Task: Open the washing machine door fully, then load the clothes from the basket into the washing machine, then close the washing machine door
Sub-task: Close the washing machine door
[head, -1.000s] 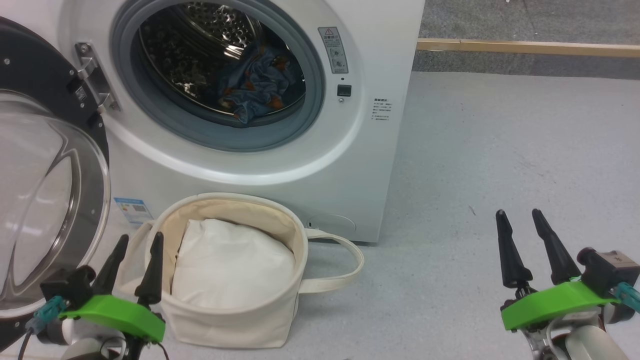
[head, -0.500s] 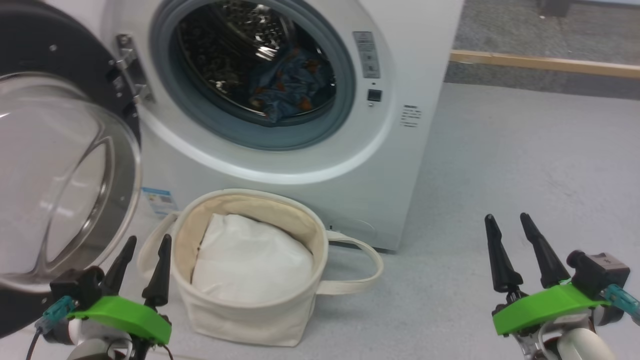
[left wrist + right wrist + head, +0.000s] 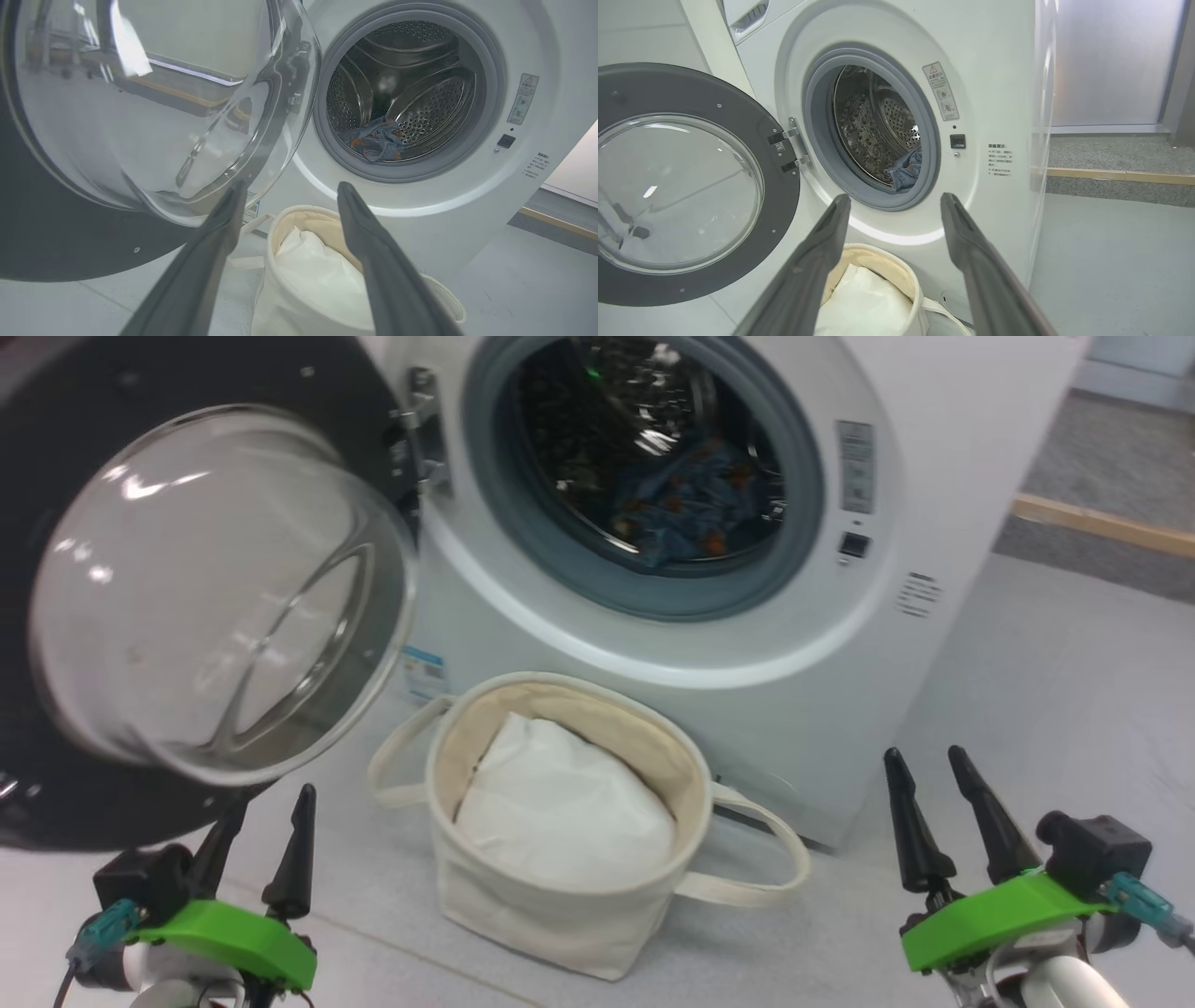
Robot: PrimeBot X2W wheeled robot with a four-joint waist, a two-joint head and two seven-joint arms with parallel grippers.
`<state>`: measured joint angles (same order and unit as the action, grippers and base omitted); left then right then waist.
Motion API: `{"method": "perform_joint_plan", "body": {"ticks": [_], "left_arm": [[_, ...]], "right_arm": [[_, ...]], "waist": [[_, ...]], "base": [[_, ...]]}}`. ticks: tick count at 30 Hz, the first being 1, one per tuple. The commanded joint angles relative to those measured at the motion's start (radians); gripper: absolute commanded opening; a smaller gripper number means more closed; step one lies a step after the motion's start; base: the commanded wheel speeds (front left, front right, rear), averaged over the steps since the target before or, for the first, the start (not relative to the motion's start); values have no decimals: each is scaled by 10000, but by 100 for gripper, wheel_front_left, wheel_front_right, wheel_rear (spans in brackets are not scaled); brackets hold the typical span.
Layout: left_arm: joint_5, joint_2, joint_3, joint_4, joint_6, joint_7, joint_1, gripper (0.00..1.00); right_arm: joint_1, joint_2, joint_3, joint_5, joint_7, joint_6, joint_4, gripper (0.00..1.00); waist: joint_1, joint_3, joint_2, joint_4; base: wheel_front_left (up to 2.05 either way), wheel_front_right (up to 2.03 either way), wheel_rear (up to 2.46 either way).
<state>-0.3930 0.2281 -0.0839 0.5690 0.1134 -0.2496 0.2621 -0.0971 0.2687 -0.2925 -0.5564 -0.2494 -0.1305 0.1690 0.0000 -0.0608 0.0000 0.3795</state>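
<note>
The washing machine (image 3: 794,644) (image 3: 467,205) (image 3: 999,98) stands with its door (image 3: 215,597) (image 3: 140,102) (image 3: 682,191) swung wide open to the left. The clothes (image 3: 695,504) (image 3: 376,140) (image 3: 906,169), blue fabric with orange marks, lie inside the steel drum. The cream basket (image 3: 560,896) (image 3: 285,289) (image 3: 908,275) sits on the floor before the machine and holds a plain white cloth (image 3: 560,807). My left gripper (image 3: 268,800) (image 3: 289,191) hangs open at the lower left, just below the door. My right gripper (image 3: 927,759) (image 3: 896,200) is open at the lower right, over bare floor.
Pale grey floor (image 3: 1055,709) stretches to the right of the machine. A wooden strip (image 3: 1102,523) (image 3: 1120,175) edges a darker carpeted area at the far right. The basket's strap handle (image 3: 756,859) loops out toward my right gripper.
The whole head view has shifted, so machine, door and basket sit further right in it. Both grippers stay open and empty, in the same places in the picture.
</note>
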Motion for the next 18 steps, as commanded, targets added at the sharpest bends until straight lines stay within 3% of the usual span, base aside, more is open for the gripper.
{"method": "perform_joint_plan", "body": {"ticks": [1, 7, 18], "left_arm": [[67, 254, 372, -325, -15, -122, 282, 100], [3, 355, 587, -419, -38, -122, 218, 100], [-118, 384, 1347, -1061, -273, -122, -300, 100]], "right_arm": [[-320, 98, -162, -54, -124, -2, -267, 100], [-620, -38, -409, -126, -124, -2, -230, 100], [-1771, -23, -1370, -435, -124, -2, 285, 100]], "waist": [[0, -82, 0, 448], [0, 106, 0, 1039], [0, 471, 0, 1341]], "base": [[0, 0, 0], [0, 0, 0], [0, 0, 0]]}}
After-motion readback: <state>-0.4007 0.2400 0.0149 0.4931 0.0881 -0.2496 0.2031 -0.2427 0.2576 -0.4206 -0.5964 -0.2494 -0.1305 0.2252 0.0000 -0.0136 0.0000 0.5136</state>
